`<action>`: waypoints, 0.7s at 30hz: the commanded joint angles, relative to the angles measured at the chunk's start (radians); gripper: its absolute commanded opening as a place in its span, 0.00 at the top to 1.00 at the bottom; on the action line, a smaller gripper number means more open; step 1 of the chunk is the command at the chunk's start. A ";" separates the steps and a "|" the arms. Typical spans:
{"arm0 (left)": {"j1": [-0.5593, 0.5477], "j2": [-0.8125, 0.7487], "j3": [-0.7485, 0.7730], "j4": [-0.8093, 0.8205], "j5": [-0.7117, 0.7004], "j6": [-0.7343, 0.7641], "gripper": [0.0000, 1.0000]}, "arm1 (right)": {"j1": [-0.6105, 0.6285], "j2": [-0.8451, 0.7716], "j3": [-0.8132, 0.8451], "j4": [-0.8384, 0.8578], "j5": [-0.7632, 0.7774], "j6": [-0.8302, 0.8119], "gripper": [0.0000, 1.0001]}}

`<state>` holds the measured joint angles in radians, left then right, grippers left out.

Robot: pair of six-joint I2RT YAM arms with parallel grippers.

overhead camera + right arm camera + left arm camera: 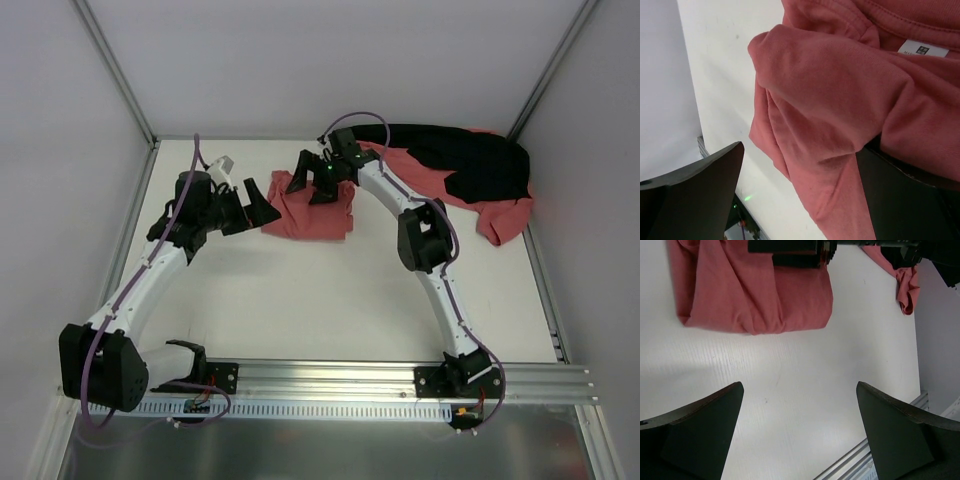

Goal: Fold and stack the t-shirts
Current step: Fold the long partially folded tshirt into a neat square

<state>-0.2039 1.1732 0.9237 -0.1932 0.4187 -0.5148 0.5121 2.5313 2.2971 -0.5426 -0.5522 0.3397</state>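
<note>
White worktop point(300, 300) fills most of your top view, walled in on three sides, with a metal rail point(330, 375) running along its near edge. At the far right corner you have a black garment point(480, 160) lying across a spread salmon t-shirt point(500, 215), which shows beneath it and trails out toward the right wall. A second, bunched t-shirt point(310, 215) of the same salmon red sits at the far middle of the worktop, roughly folded into a rumpled block and close beside the first one.

Your right end effector point(312, 188) is down at the far edge of the bunched t-shirt with its jaws spread wide. Its wrist camera shows folds of the cloth between the fingers, reaching one finger point(910, 200) while bare worktop shows beside the other. Your left end effector point(262, 203) is just left of that t-shirt, jaws likewise spread, with only bare worktop between its fingers point(695, 435) and nothing held.

A small white label point(922, 49) shows inside the collar, seen from the right wrist.
</note>
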 commanded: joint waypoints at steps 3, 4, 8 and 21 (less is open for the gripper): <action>-0.006 0.048 0.087 -0.048 -0.003 0.016 0.01 | -0.026 0.050 0.054 0.291 -0.002 0.070 0.01; -0.008 0.077 0.111 -0.076 -0.011 0.027 0.01 | -0.038 0.073 0.074 0.308 0.001 0.111 0.01; -0.008 0.146 0.178 -0.110 -0.023 0.029 0.01 | -0.080 0.211 0.183 0.274 -0.018 0.185 0.00; -0.008 0.394 0.340 0.005 0.041 0.055 0.01 | -0.098 -0.017 0.021 0.405 -0.160 0.171 0.01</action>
<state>-0.2039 1.5200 1.2026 -0.2470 0.4057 -0.4816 0.4217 2.6514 2.3142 -0.1764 -0.6662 0.4980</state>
